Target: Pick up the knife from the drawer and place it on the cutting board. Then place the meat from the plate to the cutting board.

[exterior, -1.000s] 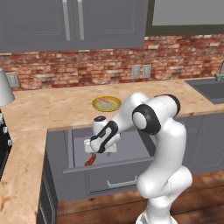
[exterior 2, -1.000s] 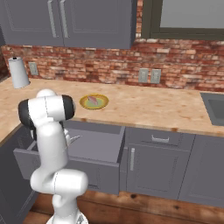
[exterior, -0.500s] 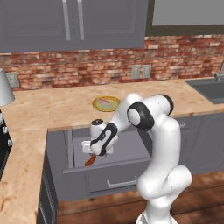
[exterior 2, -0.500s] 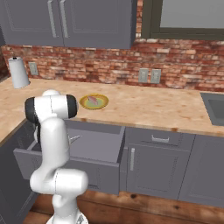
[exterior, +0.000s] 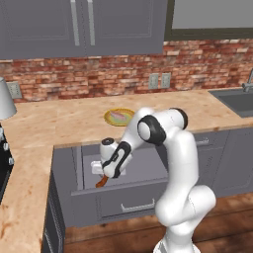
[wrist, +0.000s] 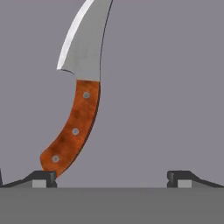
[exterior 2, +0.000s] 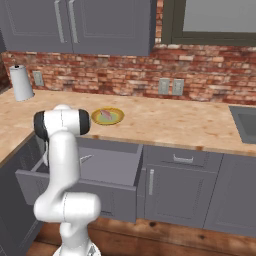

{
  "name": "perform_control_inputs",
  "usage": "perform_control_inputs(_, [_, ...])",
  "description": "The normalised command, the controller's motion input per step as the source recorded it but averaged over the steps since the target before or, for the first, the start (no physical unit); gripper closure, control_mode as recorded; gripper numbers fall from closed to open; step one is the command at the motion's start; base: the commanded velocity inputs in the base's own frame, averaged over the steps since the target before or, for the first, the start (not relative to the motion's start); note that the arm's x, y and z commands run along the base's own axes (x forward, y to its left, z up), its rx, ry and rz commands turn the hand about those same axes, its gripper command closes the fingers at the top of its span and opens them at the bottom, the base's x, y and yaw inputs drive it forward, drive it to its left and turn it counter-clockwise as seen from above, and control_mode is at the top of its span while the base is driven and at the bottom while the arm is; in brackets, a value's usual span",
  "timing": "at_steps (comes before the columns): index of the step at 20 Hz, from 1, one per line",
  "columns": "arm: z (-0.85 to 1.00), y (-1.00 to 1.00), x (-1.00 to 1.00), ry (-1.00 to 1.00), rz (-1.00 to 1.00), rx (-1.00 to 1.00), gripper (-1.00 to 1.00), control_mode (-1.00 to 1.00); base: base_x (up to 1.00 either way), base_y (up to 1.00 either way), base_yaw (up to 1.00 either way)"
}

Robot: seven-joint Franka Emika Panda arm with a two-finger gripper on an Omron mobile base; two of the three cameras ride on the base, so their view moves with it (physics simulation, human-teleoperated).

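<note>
The drawer (exterior: 146, 165) stands pulled out under the counter, also seen from the other side (exterior 2: 112, 170). The knife (wrist: 75, 127) lies flat on its grey floor, with a reddish-brown handle and a silver blade pointing away from the hand. My gripper (wrist: 111, 179) hangs open just above it, and the handle's end sits by the left fingertip (wrist: 41, 178). In the left base view the gripper (exterior: 105, 173) is low in the drawer over the knife handle (exterior: 101, 183). The meat (exterior: 118, 115) lies on the yellow-rimmed plate (exterior: 129, 118) on the counter. The cutting board is out of view.
A paper towel roll (exterior 2: 22, 82) stands at the counter's back left. A sink (exterior: 237, 99) is set into the counter at the right. A stove edge (exterior: 3, 158) borders the left. Closed cabinet doors (exterior 2: 175, 192) lie right of the drawer.
The arm's elbow has swung left in the left base view. The hand has stayed low in the drawer over the knife, jaws still wide.
</note>
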Motion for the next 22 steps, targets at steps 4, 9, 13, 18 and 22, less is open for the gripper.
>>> perform_control_inputs(4, [-0.07,0.00,0.25,0.01,-0.02,0.00,-1.00,-1.00,0.00,0.00,0.00])
perform_control_inputs(9, [-0.07,0.00,0.30,0.02,-0.01,0.00,-1.00,-1.00,0.00,0.00,0.00])
perform_control_inputs(13, [-0.08,0.01,0.28,0.00,-0.01,0.00,-1.00,-1.00,0.00,0.00,0.00])
perform_control_inputs(18, [-0.18,0.00,0.16,0.00,-0.01,0.00,-1.00,-1.00,0.00,0.00,0.00])
perform_control_inputs(22, [-0.32,0.05,0.18,0.00,-0.01,0.00,-1.00,-1.00,0.00,0.00,0.00])
